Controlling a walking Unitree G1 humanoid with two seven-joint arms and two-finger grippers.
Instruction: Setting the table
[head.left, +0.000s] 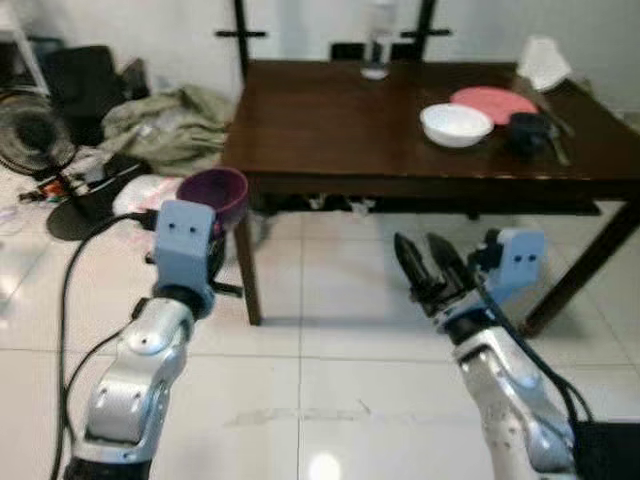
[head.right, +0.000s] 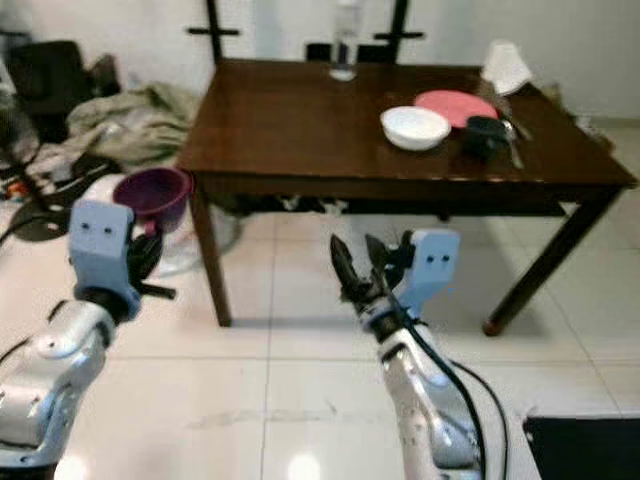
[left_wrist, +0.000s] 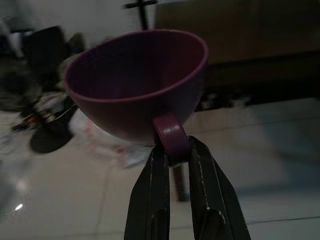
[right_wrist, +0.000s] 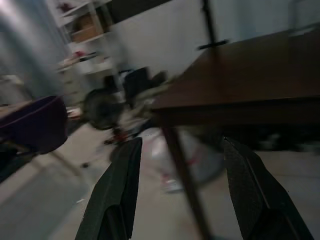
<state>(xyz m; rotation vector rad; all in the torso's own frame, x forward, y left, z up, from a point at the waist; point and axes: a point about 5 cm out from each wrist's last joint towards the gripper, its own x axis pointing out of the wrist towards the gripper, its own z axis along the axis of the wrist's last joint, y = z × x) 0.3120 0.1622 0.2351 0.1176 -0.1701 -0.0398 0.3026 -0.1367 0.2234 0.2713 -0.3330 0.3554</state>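
My left gripper (left_wrist: 172, 150) is shut on the handle of a purple cup (left_wrist: 137, 85), held upright in the air off the table's near left corner; the cup (head.left: 215, 195) shows above the blue wrist block. My right gripper (head.left: 425, 262) hangs open and empty in front of the dark wooden table (head.left: 330, 130). On the table's right part lie a white bowl (head.left: 456, 124), a pink plate (head.left: 494, 102), a dark cup (head.left: 525, 132) with cutlery beside it, and a crumpled white napkin (head.left: 543, 62).
A clear bottle (head.left: 377, 45) stands at the table's far edge. On the floor to the left are a fan (head.left: 40, 140), cables and a pile of cloth (head.left: 165, 125). The table leg (head.left: 246, 270) stands just right of my left arm. White tiles lie below.
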